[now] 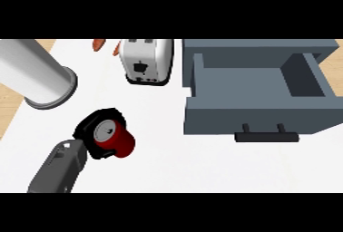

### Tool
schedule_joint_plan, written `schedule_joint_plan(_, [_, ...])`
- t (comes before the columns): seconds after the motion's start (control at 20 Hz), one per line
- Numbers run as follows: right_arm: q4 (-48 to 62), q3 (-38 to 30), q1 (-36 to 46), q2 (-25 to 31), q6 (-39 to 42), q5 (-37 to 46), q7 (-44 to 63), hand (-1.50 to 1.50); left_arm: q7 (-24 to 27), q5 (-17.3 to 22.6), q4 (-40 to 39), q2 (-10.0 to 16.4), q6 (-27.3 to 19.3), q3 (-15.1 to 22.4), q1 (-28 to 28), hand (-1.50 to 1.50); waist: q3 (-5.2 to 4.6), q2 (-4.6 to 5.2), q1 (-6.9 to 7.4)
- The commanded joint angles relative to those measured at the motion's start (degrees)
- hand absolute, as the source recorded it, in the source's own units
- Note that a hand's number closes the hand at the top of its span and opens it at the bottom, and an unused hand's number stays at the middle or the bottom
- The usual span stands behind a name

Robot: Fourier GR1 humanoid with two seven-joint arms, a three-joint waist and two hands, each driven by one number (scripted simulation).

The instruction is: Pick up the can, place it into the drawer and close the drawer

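Toaster (148,59) and white cylinder (35,72) beyond can (118,138).

The grey left forearm (57,170) comes in from the lower edge, slanting up and to the right. The black left hand (87,128) is curled round the can (117,139) (fingers and thumb ringing its silver-topped end).
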State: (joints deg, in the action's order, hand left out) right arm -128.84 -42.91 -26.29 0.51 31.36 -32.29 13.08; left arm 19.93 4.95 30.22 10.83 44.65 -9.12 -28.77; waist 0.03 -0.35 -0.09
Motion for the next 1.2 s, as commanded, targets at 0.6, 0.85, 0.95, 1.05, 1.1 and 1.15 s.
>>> schedule_joint_plan(0.6, [-2.63, 1.30, -3.13, -0.49, -1.85, 0.89, -1.35, -1.50, -9.14, 10.04, 31.70, -10.73, -39.10, -3.01, 4.06, 1.50, 0.08, -0.44, 0.79])
schedule_joint_plan(0.85, [1.39, 0.16, -0.23, 0.41, -0.40, 0.04, -1.20, -1.50, -18.82, 10.28, 43.06, -10.80, -48.67, 2.79, 1.78, 1.50, 0.03, -0.03, 0.38])
schedule_joint_plan(0.95, [-5.59, 3.04, -3.47, -0.48, -5.21, -0.09, 0.38, -1.50, -23.12, 9.60, 46.76, -10.81, -50.63, 3.88, 1.37, 1.50, 0.00, 0.04, 0.05])
schedule_joint_plan(1.05, [-1.75, 5.57, 0.62, -0.49, -5.37, 3.87, 0.48, -1.50, -24.75, 10.25, 47.74, -10.82, -57.20, 7.53, -2.36, 1.50, 0.01, 0.19, 0.18])
schedule_joint_plan(1.1, [-4.55, 2.07, -0.59, 0.34, -4.22, -1.16, 2.76, -1.50, -26.03, 9.53, 50.55, -10.22, -53.78, 5.93, 0.49, 1.50, -0.03, 0.18, 0.01])
schedule_joint_plan(1.15, [-4.20, 2.63, 0.26, -0.49, -5.34, 0.62, 1.86, -1.50, -26.44, 9.78, 51.85, -10.82, -60.57, 12.42, -0.59, 1.50, -0.01, 0.13, -0.10])
